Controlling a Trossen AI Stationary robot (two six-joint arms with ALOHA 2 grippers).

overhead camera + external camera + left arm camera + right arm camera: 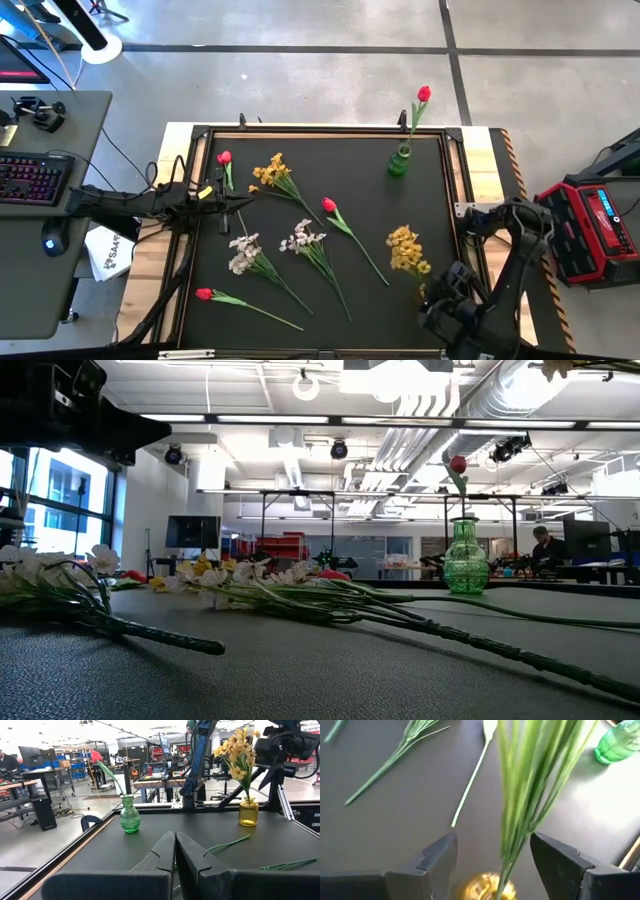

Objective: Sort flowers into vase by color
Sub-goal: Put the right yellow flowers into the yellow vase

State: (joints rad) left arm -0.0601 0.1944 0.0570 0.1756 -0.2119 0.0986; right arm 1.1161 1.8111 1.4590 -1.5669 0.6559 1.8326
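Note:
A yellow blossom cluster (405, 250) stands in an amber glass vase (248, 812) at the table's near right. My right gripper (492, 842) is open just above the vase's mouth (485, 887), one finger on either side of the green stems (520, 805), apart from them. A red tulip (424, 93) stands in a green vase (400, 160) at the far right. My left gripper (238, 200) is shut at the table's left, raised; in its wrist view (175, 845) nothing shows between the fingers. A red tulip (224, 157) lies beside it.
On the black mat lie a yellow cluster (272, 172), two white sprays (243, 250) (302, 237) and two red tulips (328, 205) (205, 294). A raised black frame (455, 180) rims the mat. A desk with a keyboard (30, 178) stands left of the table.

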